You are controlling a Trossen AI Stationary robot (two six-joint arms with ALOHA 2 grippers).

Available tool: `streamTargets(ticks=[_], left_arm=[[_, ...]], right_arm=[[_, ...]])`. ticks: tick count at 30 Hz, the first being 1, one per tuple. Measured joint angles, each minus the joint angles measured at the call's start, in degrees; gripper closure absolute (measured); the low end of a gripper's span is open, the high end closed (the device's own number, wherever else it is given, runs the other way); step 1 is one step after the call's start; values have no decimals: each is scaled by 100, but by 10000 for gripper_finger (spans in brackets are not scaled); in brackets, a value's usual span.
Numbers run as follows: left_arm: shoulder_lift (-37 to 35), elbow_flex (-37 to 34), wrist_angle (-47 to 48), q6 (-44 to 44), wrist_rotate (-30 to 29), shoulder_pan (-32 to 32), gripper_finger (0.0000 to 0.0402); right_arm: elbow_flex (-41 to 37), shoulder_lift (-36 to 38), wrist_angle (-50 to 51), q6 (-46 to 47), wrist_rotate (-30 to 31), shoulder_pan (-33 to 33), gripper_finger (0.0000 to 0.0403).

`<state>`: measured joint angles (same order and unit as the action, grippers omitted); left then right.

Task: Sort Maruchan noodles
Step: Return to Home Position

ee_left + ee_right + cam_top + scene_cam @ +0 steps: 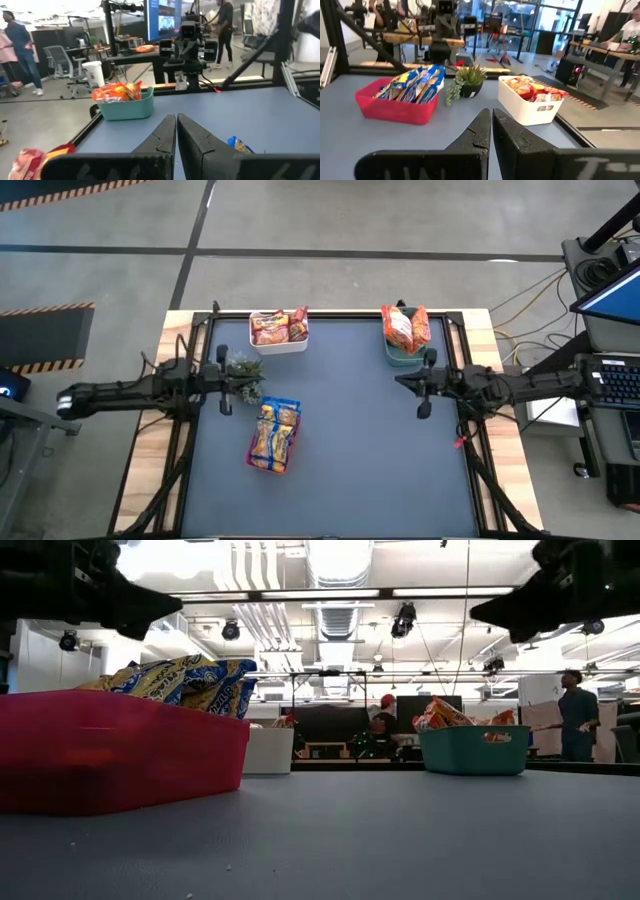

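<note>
The Maruchan noodles lie in three containers. Blue-trimmed packets [273, 435] fill a red tray [390, 110] at the near left. Red-trimmed packets [532, 91] sit in a white bin [280, 344] at the far left. Orange packets [117, 92] stand in a teal bin [127, 107] at the far right. My left gripper [176, 120] is shut and empty, held level above the table's left edge and pointing right. My right gripper [491, 115] is shut and empty, level above the right edge and pointing left. Both hang well above the mat.
A small green plant [245, 370] in a dark pot stands beside my left gripper, between the white bin and the red tray. The grey mat [370, 450] lies bare in the middle and on the near right. People stand in the room beyond the table [578, 715].
</note>
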<state>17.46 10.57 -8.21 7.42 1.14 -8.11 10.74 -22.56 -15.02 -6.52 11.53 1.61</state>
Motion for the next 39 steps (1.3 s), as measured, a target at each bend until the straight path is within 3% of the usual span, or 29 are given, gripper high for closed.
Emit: streamTargets(ticks=[14, 19, 23, 29, 39], left_arm=[[-1533, -1005, 32, -522, 50, -101, 401], [-1752, -999, 211, -602, 172, -101, 401], [-1681, -999, 213, -519, 105, -101, 401], [-1660, -995, 285, -644, -326, -101, 401], [-1623, -962, 273, -647, -346, -100, 401]], right_arm=[[-368, 2249, 1528, 46, -47, -16, 394], [-608, 2193, 1470, 38, -449, -16, 394], [-1004, 2254, 1240, -56, -467, -16, 394], [-1003, 2080, 1308, 282, -469, -16, 394], [-1003, 1782, 1310, 545, -410, -16, 394]])
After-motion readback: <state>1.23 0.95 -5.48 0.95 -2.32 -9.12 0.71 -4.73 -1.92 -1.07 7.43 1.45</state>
